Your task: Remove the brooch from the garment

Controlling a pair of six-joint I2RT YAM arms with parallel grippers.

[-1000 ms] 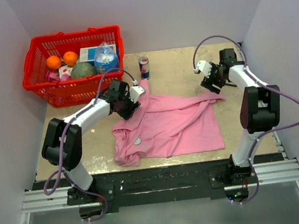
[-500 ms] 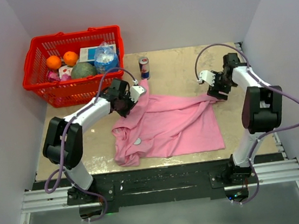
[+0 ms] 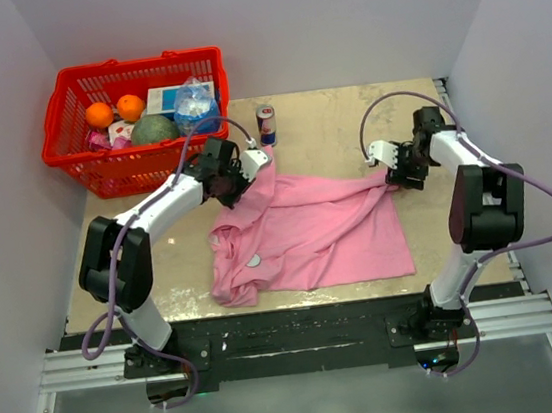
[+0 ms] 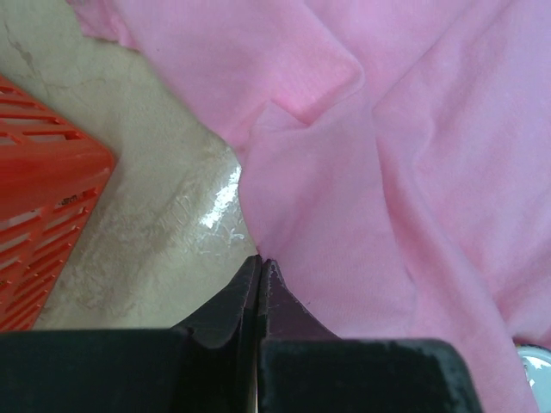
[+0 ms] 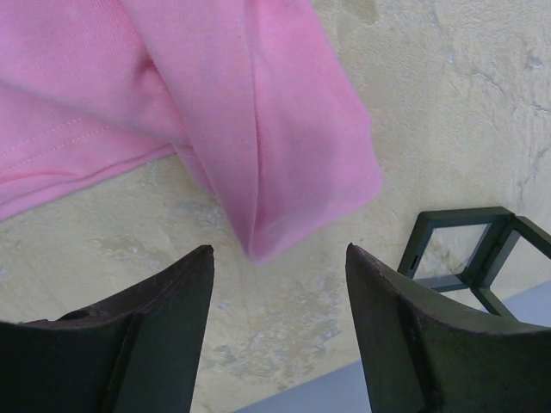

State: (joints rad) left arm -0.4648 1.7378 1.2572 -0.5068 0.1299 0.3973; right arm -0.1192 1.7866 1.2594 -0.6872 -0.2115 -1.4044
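Well apart: brooch [image 3: 254, 262] low on garment [image 3: 319, 231], left hand [image 4: 259, 268] pinching upper edge.

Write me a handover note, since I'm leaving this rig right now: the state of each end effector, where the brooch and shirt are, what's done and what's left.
Left end effector: shut, pinching the edge of the pink shirt at its far-left corner.
Right end effector: open, fingers on either side of the sleeve tip, not gripping it.
Shirt: spread on the table between the arms.
Brooch: on the shirt's near-left part, away from both end effectors.
Done: one corner of the shirt is held.
Left: grip the sleeve if the cloth needs holding taut, then reach the brooch and take it off.
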